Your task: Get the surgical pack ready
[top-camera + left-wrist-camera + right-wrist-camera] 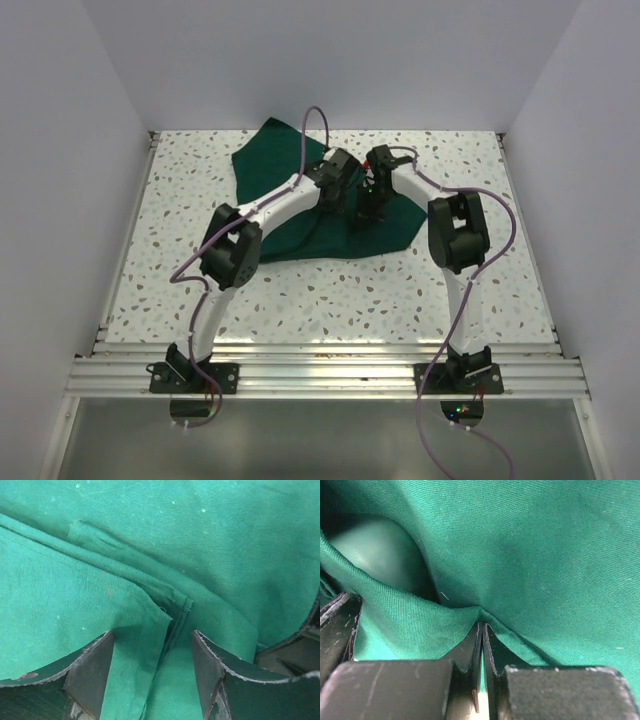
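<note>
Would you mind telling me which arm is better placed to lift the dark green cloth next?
Likely right: the right fingers are shut on a fold of the dark green cloth; the left fingers stand open astride a hem.

Eyes on my two arms now. The left arm point(275, 205) and right arm point(458, 295) are both built from white tubular links with chunky black joint housings. A thin purple cable point(318, 108) trails along each, down to black base plates point(192, 378). Up close, the left gripper point(152, 645) has dark fingers point(92, 667) with pale, frayed edges. The right gripper point(482, 627) has matte black fingers point(465, 652), finely scratched and rimmed with light lines.
</note>
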Controlling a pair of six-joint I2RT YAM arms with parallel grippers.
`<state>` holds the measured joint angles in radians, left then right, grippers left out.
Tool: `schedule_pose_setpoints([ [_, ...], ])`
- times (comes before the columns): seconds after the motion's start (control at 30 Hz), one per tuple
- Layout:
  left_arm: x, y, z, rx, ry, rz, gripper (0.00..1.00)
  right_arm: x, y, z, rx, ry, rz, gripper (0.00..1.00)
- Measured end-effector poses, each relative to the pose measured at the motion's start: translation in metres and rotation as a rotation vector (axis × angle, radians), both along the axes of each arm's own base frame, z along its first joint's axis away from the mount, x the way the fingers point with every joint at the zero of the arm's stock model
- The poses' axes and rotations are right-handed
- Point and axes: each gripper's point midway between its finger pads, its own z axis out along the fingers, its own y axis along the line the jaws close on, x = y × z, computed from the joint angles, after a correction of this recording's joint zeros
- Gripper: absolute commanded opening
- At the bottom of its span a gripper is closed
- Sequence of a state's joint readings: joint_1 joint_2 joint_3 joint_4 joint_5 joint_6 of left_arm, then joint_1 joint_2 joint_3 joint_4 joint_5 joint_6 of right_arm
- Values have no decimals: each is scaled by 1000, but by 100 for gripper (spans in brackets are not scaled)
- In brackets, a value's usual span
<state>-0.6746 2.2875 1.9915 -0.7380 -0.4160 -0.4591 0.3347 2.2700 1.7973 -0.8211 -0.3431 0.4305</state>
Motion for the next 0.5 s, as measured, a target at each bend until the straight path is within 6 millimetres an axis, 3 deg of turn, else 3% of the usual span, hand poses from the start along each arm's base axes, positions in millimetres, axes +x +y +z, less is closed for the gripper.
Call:
schedule_pose_setpoints([
  [0.3, 4, 0, -1, 22, -14, -24, 55, 4, 3, 2, 13, -6, 3, 4],
  [0.5, 7, 1, -11, 50, -10, -44, 38, 6, 5, -2, 14, 3, 4, 4],
])
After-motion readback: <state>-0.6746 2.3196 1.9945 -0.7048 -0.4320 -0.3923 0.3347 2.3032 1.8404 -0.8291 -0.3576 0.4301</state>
